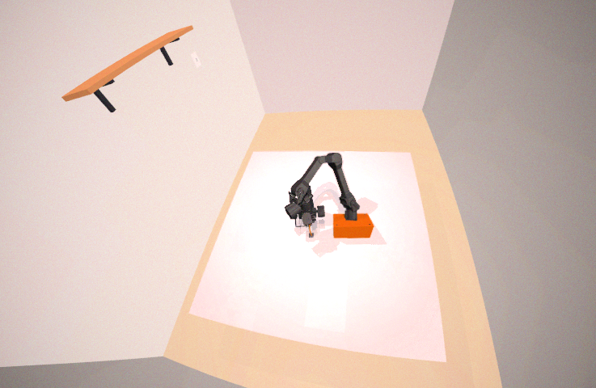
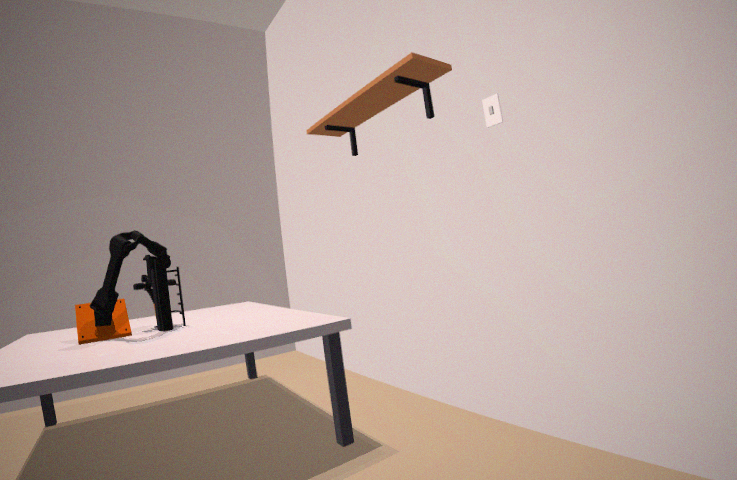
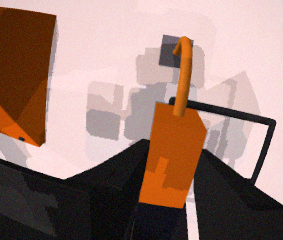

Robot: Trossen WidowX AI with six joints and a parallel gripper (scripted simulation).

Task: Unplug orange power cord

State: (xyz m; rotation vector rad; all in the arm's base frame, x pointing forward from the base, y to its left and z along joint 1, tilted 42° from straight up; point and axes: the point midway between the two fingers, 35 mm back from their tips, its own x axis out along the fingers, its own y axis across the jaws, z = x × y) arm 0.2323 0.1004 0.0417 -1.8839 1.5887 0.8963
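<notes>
Still, plain orange plug (image 3: 172, 155).

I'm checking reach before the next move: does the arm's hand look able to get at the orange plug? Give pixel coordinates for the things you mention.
Probably yes: in the wrist view the orange plug (image 3: 173, 155) sits at the hand's (image 1: 306, 212) (image 2: 147, 283) (image 3: 176, 147) fingertips, nothing covering it. Firm contact is unclear.

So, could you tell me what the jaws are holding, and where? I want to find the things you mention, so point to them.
The orange plug (image 3: 173, 150) sits between the jaws, by its sides; whether they actually grip it cannot be told.
</notes>
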